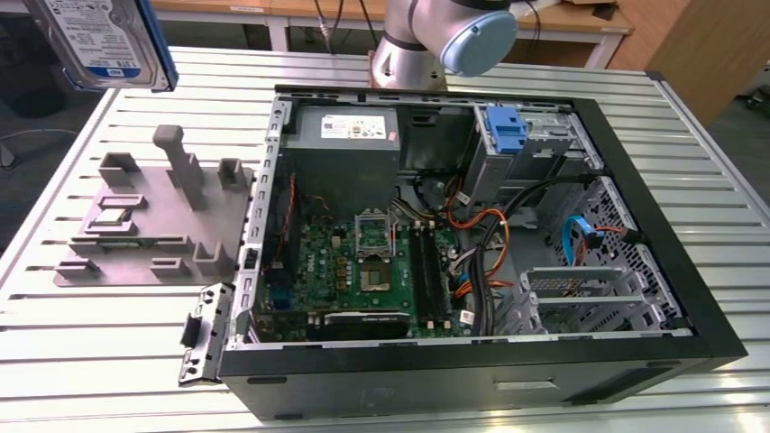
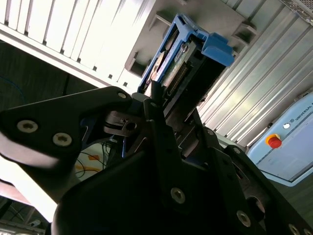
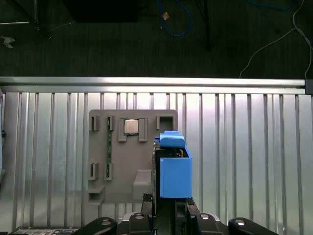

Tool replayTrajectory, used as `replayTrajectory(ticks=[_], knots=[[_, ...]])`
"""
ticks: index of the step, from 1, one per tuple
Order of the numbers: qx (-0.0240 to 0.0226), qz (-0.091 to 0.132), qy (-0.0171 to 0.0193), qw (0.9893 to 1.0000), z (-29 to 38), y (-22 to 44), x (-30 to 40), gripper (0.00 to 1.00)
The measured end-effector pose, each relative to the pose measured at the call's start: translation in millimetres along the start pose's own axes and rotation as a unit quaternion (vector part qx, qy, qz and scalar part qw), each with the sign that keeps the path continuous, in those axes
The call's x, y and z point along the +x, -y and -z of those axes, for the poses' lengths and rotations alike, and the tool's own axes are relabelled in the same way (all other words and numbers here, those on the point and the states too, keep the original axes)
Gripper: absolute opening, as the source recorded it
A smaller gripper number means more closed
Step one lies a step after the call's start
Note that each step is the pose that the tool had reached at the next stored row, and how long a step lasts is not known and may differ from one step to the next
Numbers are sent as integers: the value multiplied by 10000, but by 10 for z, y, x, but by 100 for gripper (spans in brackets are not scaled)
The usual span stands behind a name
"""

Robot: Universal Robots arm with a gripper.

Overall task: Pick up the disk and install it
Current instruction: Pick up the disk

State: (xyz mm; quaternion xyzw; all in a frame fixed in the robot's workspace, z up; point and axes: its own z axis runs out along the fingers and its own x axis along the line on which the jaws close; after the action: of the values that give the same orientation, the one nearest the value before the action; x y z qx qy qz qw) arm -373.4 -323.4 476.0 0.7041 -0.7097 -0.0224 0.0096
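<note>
The disk (image 1: pixel 103 41) is up in the air, way off at about 10 o'clock in the exterior view. It's well clear of the open computer case (image 1: pixel 481 383) and hanging over the slatted metal table (image 1: pixel 96 361). In both wrist views the gripper (image 2: pixel 154 97) is clamped on one end of it, jaws pinching it from both sides, with the blue bracket (image 3: pixel 174 169) sticking out away from the gripper. Beyond the disk in the first wrist view sits the grey parts tray (image 3: pixel 122 171), and the disk isn't touching it.

My read: the pick-up half is done and the install half hasn't started. No part of the disk is inside the case.

As far as I can judge, the install calls for carrying the disk across to the drive cages on the side of the case away from the tray. There's an upper cage (image 1: pixel 529 135) at roughly 1 o'clock in the case with a blue piece already in it. A lower cage (image 1: pixel 590 293) at about 4 o'clock looks empty. I can't tell which is the target. Either way the bracket has to go in square, and the cables (image 1: pixel 493 221) nearby need dodging.
</note>
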Motion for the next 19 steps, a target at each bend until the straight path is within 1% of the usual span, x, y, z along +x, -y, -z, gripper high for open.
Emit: replayTrajectory(ticks=[5, 16, 19], knots=[[1, 0, 0, 10000, 36, -2, 0, 35], [0, 0, 0, 10000, 183, -8, -3, 35], [0, 0, 0, 10000, 199, -9, -3, 35]])
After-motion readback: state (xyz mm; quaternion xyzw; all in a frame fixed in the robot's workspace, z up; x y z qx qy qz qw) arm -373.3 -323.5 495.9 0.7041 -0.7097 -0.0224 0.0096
